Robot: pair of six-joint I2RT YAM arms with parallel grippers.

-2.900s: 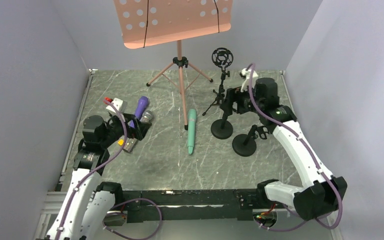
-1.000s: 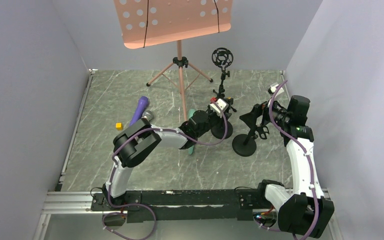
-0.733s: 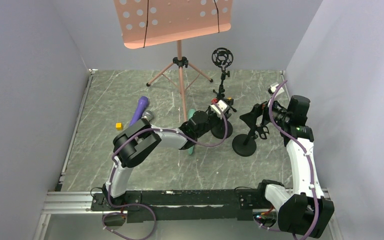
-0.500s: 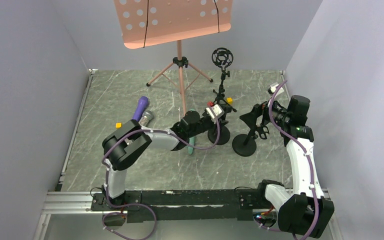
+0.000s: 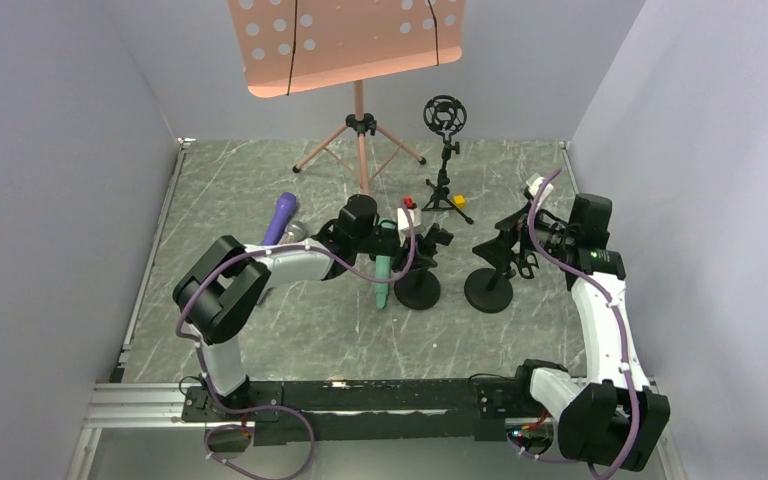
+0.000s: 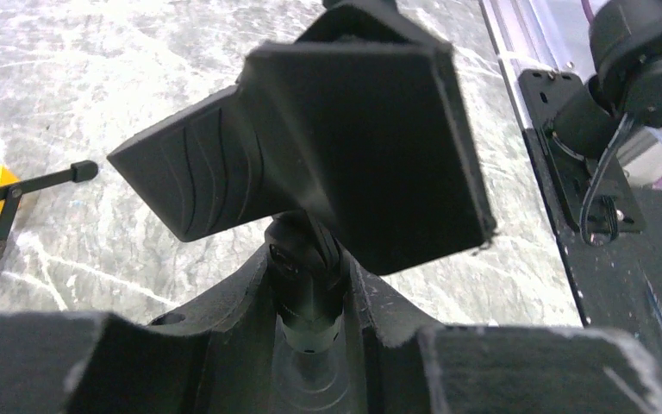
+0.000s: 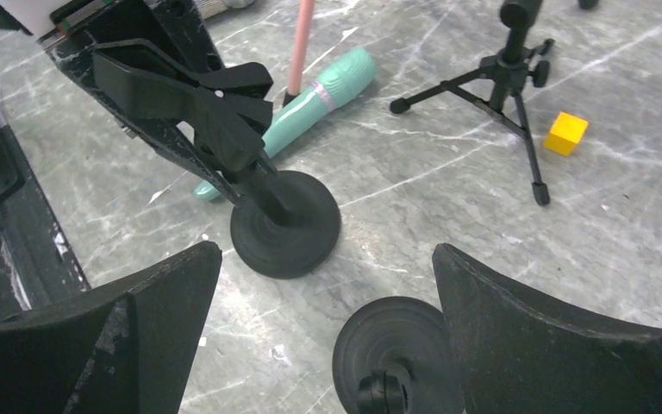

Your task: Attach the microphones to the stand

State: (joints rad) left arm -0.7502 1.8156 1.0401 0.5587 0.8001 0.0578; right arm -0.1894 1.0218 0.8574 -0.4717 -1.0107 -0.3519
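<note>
Two black round-based stands with clip holders stand mid-table. My left gripper (image 5: 428, 243) is shut on the stem (image 6: 309, 289) of the left stand (image 5: 418, 291), just under its clip (image 6: 327, 147). My right gripper (image 7: 326, 255) hangs open over the base of the right stand (image 7: 390, 358), touching nothing. The mint green microphone (image 5: 385, 265) lies flat beside the left stand, partly under my left arm. The purple microphone (image 5: 280, 213) and the silver microphone (image 5: 295, 232) lie together further left.
A pink music stand (image 5: 345, 40) rises at the back, its pole (image 7: 300, 43) near the mint microphone (image 7: 310, 103). A black ring shock mount (image 5: 445, 114) sits on a small tripod (image 7: 508, 78), with a yellow cube (image 5: 457, 200) beside it.
My left gripper closed on the left stand's stem and pulled the stand leftward and nearer. The left arm swung left with it. The right arm has barely shifted.
</note>
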